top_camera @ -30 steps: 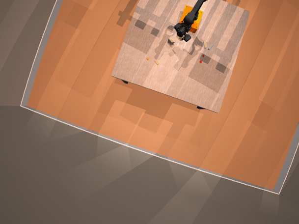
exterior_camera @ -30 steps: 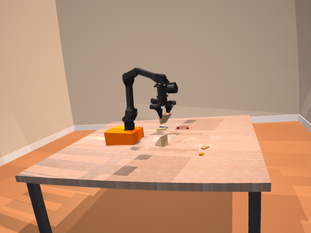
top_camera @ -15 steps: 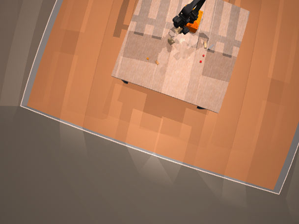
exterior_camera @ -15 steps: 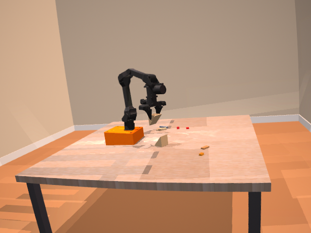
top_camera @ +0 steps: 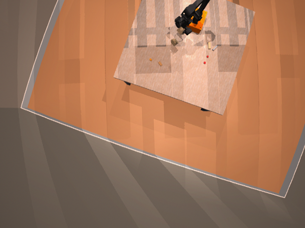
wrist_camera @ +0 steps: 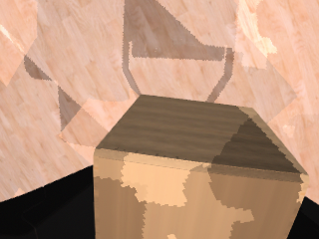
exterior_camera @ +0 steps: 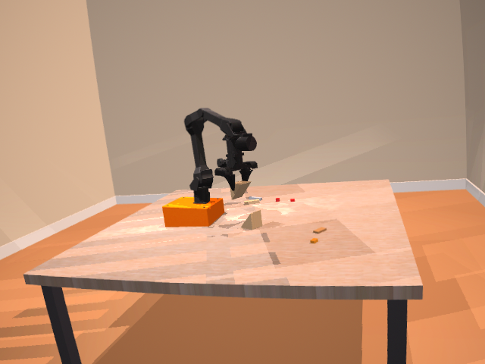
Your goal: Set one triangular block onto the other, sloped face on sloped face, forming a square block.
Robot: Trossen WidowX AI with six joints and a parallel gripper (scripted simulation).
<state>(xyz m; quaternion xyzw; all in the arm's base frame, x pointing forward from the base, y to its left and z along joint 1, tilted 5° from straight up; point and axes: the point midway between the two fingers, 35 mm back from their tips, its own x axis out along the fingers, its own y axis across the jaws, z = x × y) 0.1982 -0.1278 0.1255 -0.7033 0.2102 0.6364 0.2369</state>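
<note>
My gripper (exterior_camera: 239, 184) is shut on a tan triangular block (top_camera: 180, 30) (exterior_camera: 239, 189) (wrist_camera: 199, 199), held well above the table (top_camera: 198, 88) (exterior_camera: 156, 262). In the exterior view the held block has its wide side up and tapers downward, its slanted edge facing down and right. The other tan triangular block (top_camera: 174, 41) (exterior_camera: 253, 220) stands on the table, apart from the held one, its upright face on the right and its slope falling to the left. It is not visible in the wrist view. The fingers are mostly hidden behind the held block there.
The orange base (top_camera: 196, 28) (exterior_camera: 188, 213) is beside the blocks. A small orange piece (top_camera: 150, 59) (exterior_camera: 314, 240) and a brown-orange piece (top_camera: 160, 63) (exterior_camera: 319, 230) lie on one side. Two red cubes (top_camera: 207, 56) (exterior_camera: 277, 199), a cream bar (top_camera: 209, 45) and a grey-blue piece (top_camera: 215, 48) lie on the other.
</note>
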